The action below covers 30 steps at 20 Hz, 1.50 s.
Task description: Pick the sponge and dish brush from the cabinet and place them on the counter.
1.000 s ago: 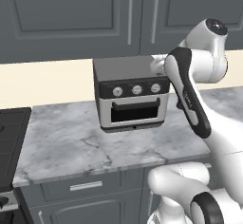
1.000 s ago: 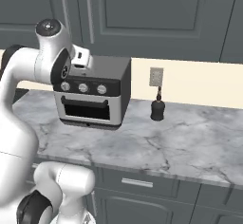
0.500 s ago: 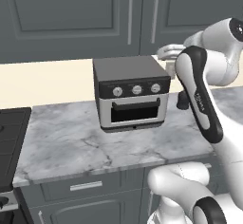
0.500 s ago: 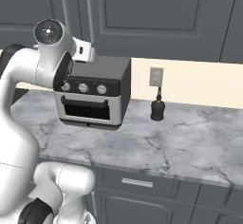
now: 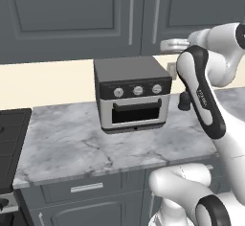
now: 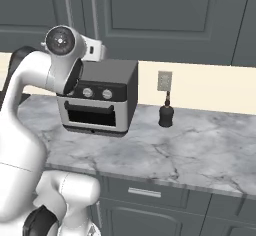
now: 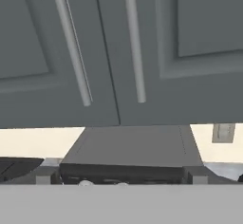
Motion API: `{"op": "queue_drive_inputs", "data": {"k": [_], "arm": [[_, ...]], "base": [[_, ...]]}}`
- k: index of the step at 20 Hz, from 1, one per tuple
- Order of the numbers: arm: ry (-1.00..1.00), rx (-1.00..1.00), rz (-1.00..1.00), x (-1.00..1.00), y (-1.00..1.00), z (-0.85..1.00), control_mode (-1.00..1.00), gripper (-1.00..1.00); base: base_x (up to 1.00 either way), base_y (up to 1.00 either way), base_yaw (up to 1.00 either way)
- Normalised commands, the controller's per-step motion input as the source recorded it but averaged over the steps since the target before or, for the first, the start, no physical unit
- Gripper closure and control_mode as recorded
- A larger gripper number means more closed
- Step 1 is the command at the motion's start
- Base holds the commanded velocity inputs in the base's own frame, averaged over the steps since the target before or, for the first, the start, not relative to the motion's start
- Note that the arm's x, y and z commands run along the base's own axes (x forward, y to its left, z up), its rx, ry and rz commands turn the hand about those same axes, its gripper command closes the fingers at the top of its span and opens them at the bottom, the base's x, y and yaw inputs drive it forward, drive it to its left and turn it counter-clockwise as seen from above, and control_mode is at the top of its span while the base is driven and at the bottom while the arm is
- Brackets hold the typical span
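The cabinet (image 5: 95,19) hangs above the counter with both panelled doors shut, so the sponge and dish brush are hidden. My gripper (image 5: 166,45) is raised in front of the doors, just below their two slim metal handles (image 5: 131,14), in front of the toaster oven and higher than its top. From the right base view the hand (image 6: 94,50) points at the cabinet (image 6: 150,15). In the hand view the two handles (image 7: 134,42) stand close ahead on either side of the door seam. The gripper is open and holds nothing. The marbled counter (image 5: 86,143) lies below.
A grey toaster oven (image 5: 131,93) sits on the counter under the cabinet. A small black bottle (image 6: 166,114) stands by the wall outlet (image 6: 164,80). The black stovetop (image 5: 12,139) is at the left. Grey drawers (image 5: 86,187) run below the counter (image 6: 175,150).
The arm has lifted, carrying the hand upward and closer to the cabinet doors. The gripper has stayed open. Nothing on the counter has moved.
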Motion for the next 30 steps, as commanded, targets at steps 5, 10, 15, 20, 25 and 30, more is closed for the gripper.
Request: {"op": "queue_drive_inputs", "data": {"k": [5, 10, 15, 20, 25, 30], "arm": [[-0.14, 0.00, 0.00, 0.42, 0.00, 0.09, -1.00, -1.00], [-0.26, -0.03, 0.06, 0.03, 0.00, 0.00, -1.00, -1.00], [-0.28, -0.08, 0.07, -0.02, 0.00, -0.02, -1.00, -1.00], [-0.20, -0.06, 0.04, 0.00, 0.00, 0.00, -1.00, -1.00], [-0.06, -0.03, 0.01, -0.01, 0.02, 0.00, -1.00, -1.00], [-0.09, 0.00, 0.00, 0.08, 0.00, 0.00, -1.00, -1.00]], "base": [[0.00, 0.00, 0.00], [0.00, 0.00, 0.00], [0.00, 0.00, 0.00], [0.00, 0.00, 0.00], [0.00, 0.00, 0.00], [0.00, 0.00, 0.00]]}}
